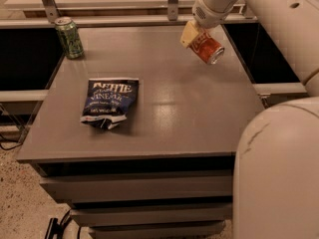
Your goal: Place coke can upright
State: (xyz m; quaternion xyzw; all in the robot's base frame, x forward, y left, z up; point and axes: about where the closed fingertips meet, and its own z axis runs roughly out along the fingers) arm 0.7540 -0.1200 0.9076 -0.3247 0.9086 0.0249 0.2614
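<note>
Camera view: pincer (195, 36) grasps the coke can (208, 49) over the tabletop (199, 113), far right. Coke can is tilted, silver end toward lower right. Green can (69, 37) stands upright, far left. Bag (108, 103) lies left of centre.

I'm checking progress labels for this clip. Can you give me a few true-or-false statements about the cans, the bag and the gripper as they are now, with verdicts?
1. The coke can stands upright on the table. False: it is tilted, held in the gripper.
2. The green can stands upright at the table's far left corner. True.
3. The chip bag lies directly under the gripper. False: it lies on the table's left half, well apart from the gripper.
4. The gripper is over the table's far right part. True.
</note>
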